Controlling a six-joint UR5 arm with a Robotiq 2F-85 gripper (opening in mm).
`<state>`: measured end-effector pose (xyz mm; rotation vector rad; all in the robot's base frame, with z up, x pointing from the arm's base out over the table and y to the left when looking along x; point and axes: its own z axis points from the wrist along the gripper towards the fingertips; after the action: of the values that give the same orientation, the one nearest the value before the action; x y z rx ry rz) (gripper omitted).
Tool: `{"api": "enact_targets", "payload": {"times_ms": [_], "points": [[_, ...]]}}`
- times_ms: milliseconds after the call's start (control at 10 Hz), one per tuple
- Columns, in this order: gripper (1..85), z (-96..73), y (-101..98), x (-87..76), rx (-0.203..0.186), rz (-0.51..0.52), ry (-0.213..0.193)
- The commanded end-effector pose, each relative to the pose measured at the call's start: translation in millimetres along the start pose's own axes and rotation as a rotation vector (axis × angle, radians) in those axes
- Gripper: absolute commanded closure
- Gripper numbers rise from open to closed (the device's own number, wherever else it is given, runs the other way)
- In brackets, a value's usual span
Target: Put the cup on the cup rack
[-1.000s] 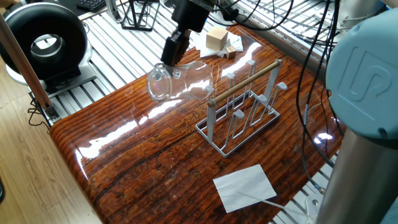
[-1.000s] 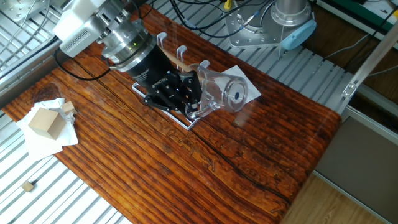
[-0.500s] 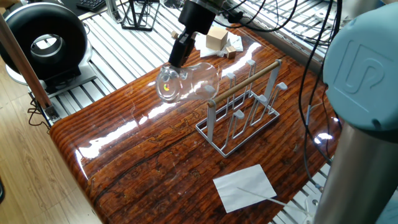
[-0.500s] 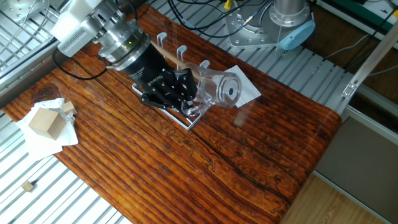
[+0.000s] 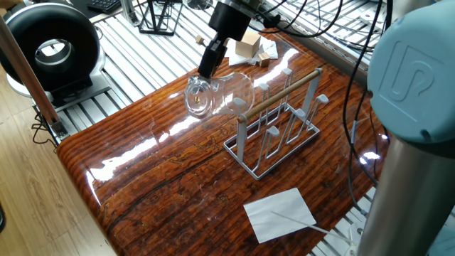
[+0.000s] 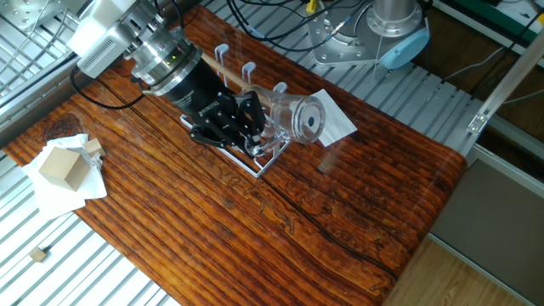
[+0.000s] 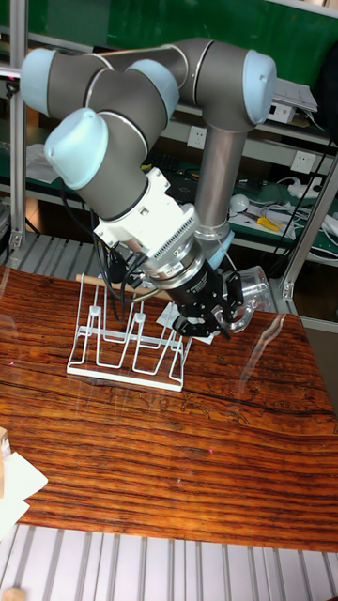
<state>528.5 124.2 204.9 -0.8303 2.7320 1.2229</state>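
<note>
The cup is clear glass and is held on its side in the air, just beside the near end of the cup rack. My gripper is shut on the cup and reaches down from the back. In the other fixed view the gripper covers most of the cup rack, and the cup sticks out to its right. In the tall view the cup hangs right of the cup rack, with the gripper around it.
A white paper sheet lies near the table's front edge. Wooden blocks on paper sit at the back. A black wire stand and a round black device stand off the table to the left.
The gripper has carried the cup a little closer to the rack's end and turned it slightly. The rack has not moved.
</note>
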Motion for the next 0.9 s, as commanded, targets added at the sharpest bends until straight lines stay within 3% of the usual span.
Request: {"api": "enact_targets", "payload": {"times_ms": [0, 800], "points": [[84.7, -2.3, 1.4, -1.9, -0.011, -0.014, -0.011], [84.7, 1.3, 8.7, -7.6, -0.072, -0.050, -0.045]]}}
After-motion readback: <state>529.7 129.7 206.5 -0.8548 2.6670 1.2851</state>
